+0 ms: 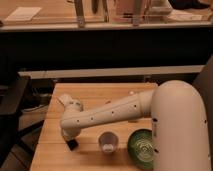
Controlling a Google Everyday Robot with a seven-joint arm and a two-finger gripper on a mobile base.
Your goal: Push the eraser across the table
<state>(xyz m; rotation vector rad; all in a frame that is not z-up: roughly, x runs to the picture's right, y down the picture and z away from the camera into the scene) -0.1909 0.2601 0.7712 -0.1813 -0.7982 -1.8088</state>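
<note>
The small light-wood plank table fills the lower middle of the camera view. A small pale block, apparently the eraser, lies on its left part, partly hidden behind my white arm. The arm reaches from the right across the table to the left. My dark gripper points down at the table's front left, nearer the camera than the eraser and apart from it.
A small greyish cup stands on the table just right of the gripper. A green bowl sits at the front right beside my arm's large base. A long wooden counter with glass runs behind. A dark chair stands to the left.
</note>
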